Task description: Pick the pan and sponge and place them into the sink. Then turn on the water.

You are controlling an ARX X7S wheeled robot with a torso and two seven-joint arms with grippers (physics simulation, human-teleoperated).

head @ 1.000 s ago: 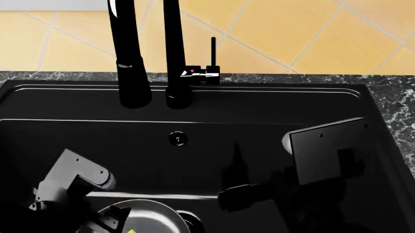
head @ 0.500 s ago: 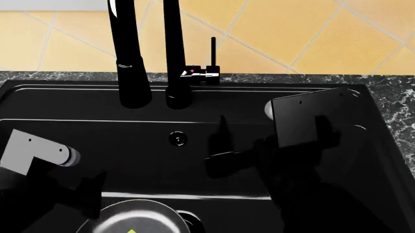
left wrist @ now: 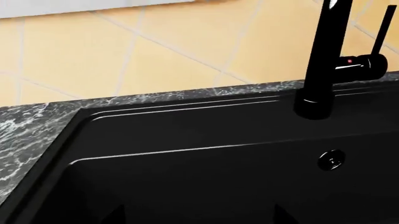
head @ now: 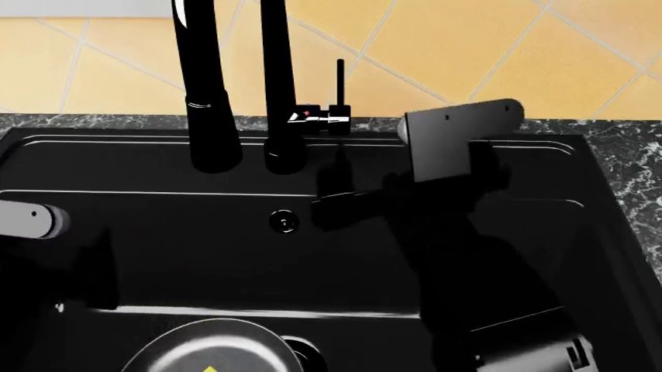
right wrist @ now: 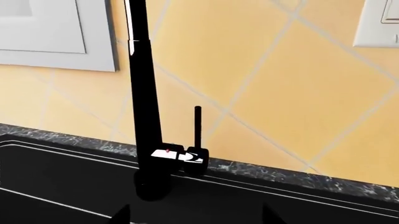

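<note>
The pan (head: 207, 349) lies in the black sink (head: 486, 147) at the near edge of the head view, with the yellow sponge (head: 210, 369) inside it. The faucet (head: 277, 85) stands at the back rim, its thin lever (head: 339, 81) upright above the chrome joint (head: 329, 117). No water shows. My right gripper (head: 336, 190) is open and empty, just below and in front of the lever. In the right wrist view the lever (right wrist: 197, 126) and faucet (right wrist: 145, 93) are straight ahead of the gripper (right wrist: 196, 217). My left gripper (head: 98, 267) is open and empty over the sink's left part; the left wrist view (left wrist: 199, 217) shows only its fingertips.
The overflow hole (head: 284, 221) is on the sink's back wall. The drain (head: 302, 353) is partly hidden by the pan. A marbled dark counter (head: 631, 155) surrounds the sink, with a yellow tiled wall (head: 466, 54) behind. A second black spout (head: 207, 85) hangs left of the faucet.
My right gripper has moved back and up from mid-sink to just under the faucet lever. My left arm has drawn away to the left, off the pan.
</note>
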